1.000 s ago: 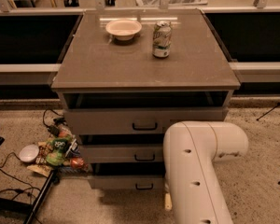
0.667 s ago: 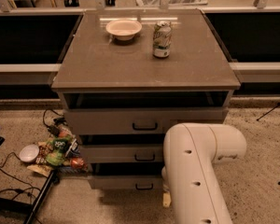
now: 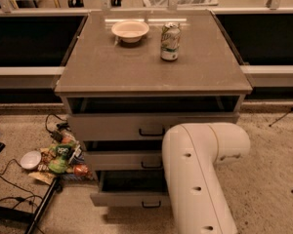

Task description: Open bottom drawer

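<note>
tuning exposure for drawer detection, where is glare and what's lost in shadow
Camera view: warm, dim light, with a pale glare streak on the cabinet top behind the bowl and can. Camera view: the bottom drawer has a lit front, but its open inside is deep shadow. Camera view: the pale arm is brightest and covers the drawers' right side; the gripper is out of sight.

Grey cabinet (image 3: 136, 72), bottom drawer (image 3: 122, 199) pulled out at 6 o'clock; white arm (image 3: 198, 179) at 5 o'clock hides the gripper.

Lab-like test space: drawer cabinet (image 3: 151, 72) on carpet (image 3: 268, 179), floor cables (image 3: 52, 126), litter (image 3: 61, 155); gripper hidden behind arm (image 3: 195, 179).
</note>
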